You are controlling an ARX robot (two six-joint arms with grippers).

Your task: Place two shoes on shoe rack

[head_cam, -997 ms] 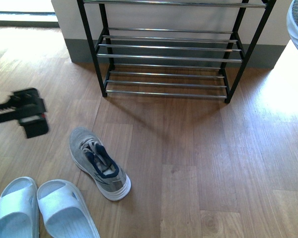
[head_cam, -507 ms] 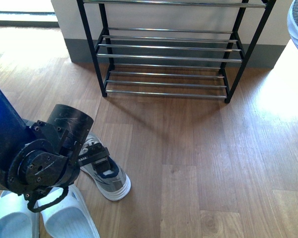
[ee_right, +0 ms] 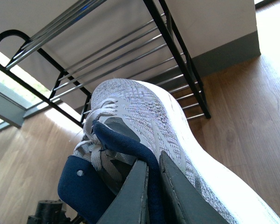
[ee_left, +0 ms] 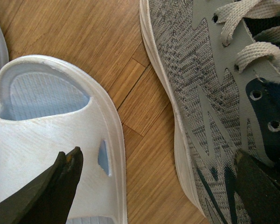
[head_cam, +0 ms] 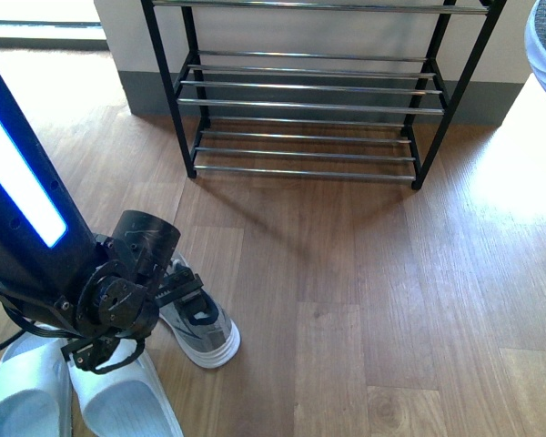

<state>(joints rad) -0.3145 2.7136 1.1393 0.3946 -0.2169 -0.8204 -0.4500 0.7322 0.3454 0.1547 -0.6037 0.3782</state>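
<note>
Floor (head_cam: 391,300) of wood planks fills most of the front view; shoe rack (head_cam: 309,109), black frame with chrome bars, stands at its far side against the wall; front view crops it to three tiers, and only the right wrist view shows a rounded top end of the frame; left arm (head_cam: 36,218), dark with a lit blue-white strip, extends from the left edge of the front view down over the footwear; right arm not seen in that view.

Count of shoes across views: grey knit sneakers, 2; pale blue slides, 2.

Of these, first sneaker (head_cam: 209,330) lies on the floor in front of the rack and well apart from it, heel toward the camera, toe end hidden by the left wrist; its laces and navy tongue show close up in the left wrist view alone; second sneaker (ee_right: 144,109) appears in the right wrist view and, in part, at the top right edge of the front view, toe aimed toward the rack; right gripper (ee_right: 152,186) is closed on it, navy collar pinched between the two grey fingers; cannot tell whether its sole clears the floor.

Slides lie side by side at near left: outer slide (head_cam: 20,405); inner slide (head_cam: 127,405), just beside the first sneaker.

Smallest: left gripper (ee_left: 156,186), jaws spread wide, nothing between them; one fingertip (ee_left: 65,172) over the inner slide's strap, the other over the first sneaker's collar; contact cannot be judged.
</note>
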